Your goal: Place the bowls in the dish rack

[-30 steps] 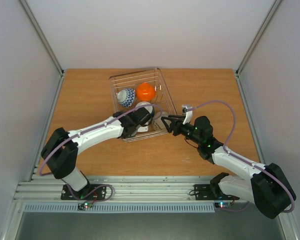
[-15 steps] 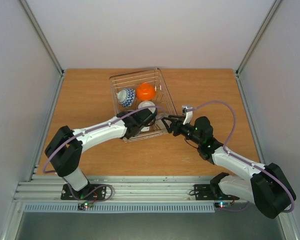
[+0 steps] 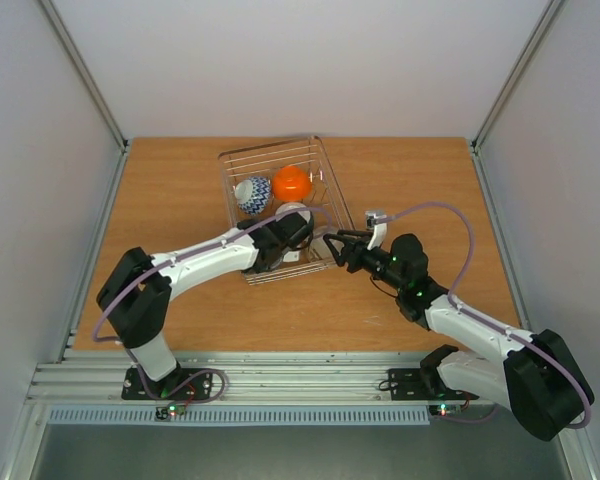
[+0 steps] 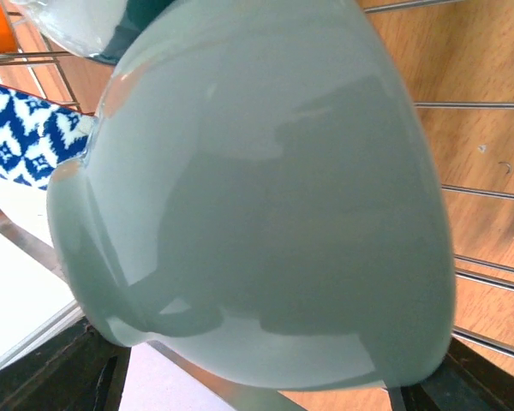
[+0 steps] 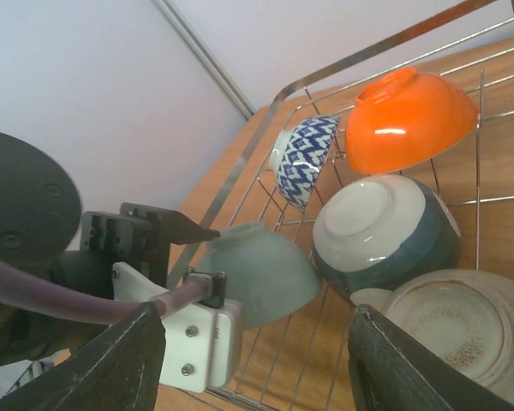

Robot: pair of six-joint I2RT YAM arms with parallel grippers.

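A pale green, glossy round bowl [image 4: 257, 197] fills the left wrist view, tipped on its side over the wire floor of the rectangular silvery wire dish rack [image 3: 270, 155]; the left gripper [image 3: 292, 232] grips it, one black finger [image 5: 167, 224] lying at its base in the right wrist view; whether the bowl touches the wires cannot be told.

Four more bowls lie on their sides in the rack. In the right wrist view an orange bowl [image 5: 403, 120] sits at upper right; a white bowl with a blue pattern on its outside [image 5: 304, 158] is just left of it; a white bowl with a teal band [image 5: 385, 231] lies below the orange one, its base toward the camera; a speckled beige bowl [image 5: 445, 330] is at lower right, just beside the teal-banded one. The pale green bowl lies left of the teal-banded bowl and below the blue-patterned one.

From above, the rack stands skewed at the centre of the brown wooden tabletop [image 3: 420, 180]. The right gripper [image 3: 332, 246] hangs just off the rack's lower right corner, its jaws part open with nothing between them; both arms reach in from the bottom of the frame.
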